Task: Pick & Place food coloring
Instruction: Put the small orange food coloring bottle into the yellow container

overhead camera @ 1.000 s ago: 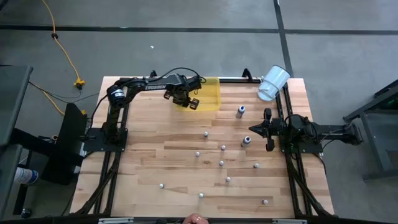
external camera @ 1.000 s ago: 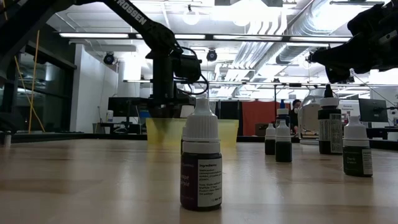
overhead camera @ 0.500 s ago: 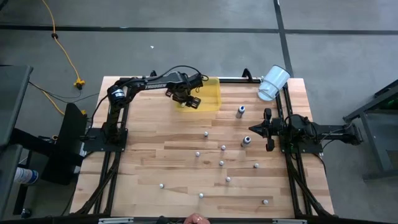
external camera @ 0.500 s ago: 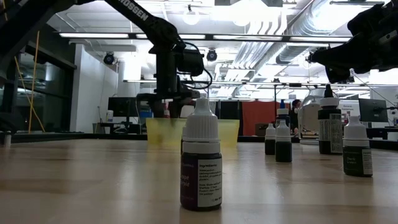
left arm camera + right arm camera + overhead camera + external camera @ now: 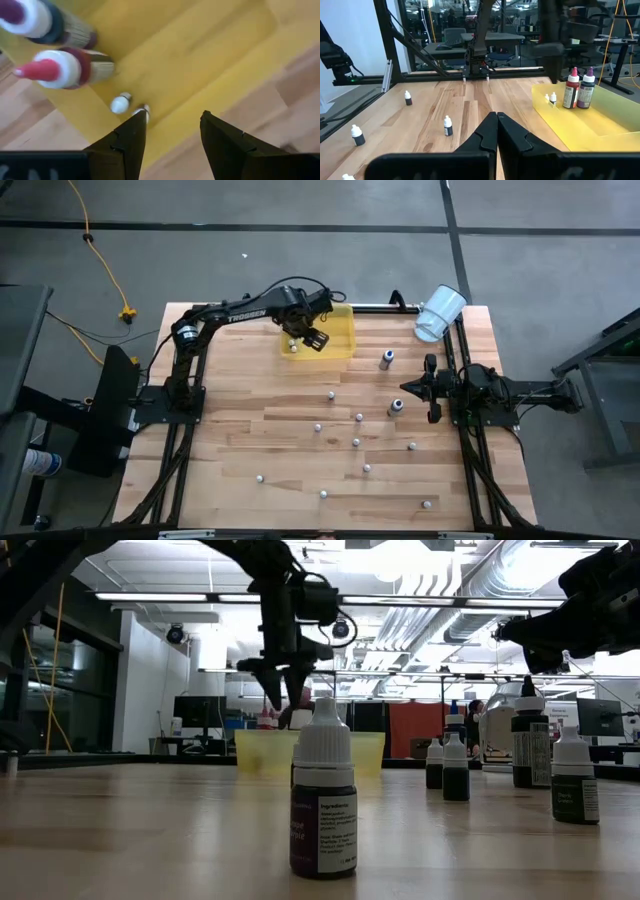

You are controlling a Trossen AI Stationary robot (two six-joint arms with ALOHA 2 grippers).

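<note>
Left gripper (image 5: pixel 170 132): fingers spread with nothing between them, poised above the near edge of the yellow tray (image 5: pixel 210 55); the gap suggests a bottle has just been let go there.

Tray contents: two taller bottles, a red-tipped bottle (image 5: pixel 62 70) and a purple-tipped bottle (image 5: pixel 35 22), stand together in one corner; two tiny white-capped bottles (image 5: pixel 120 104) sit close by, just ahead of the gripper's fingers.

Tray position: at the far edge of the wooden table (image 5: pixel 240 430), within easy reach of the left arm, so it likely serves as the collecting point.

Remaining food coloring: about a dozen small bottles are scattered over the table's middle and near side, among them one close to the centre (image 5: pixel 331 395) and a dark bottle with a white cap (image 5: pixel 323 802) standing upright right in front of the low camera.

White cup (image 5: pixel 440 312): lying on its side at the far right corner, apart from the bottles.

Right gripper (image 5: pixel 496 131): fingers pressed together and holding nothing, parked over the table's right side, evidently waiting.

Progress: early; most bottles appear still to be fetched.
</note>
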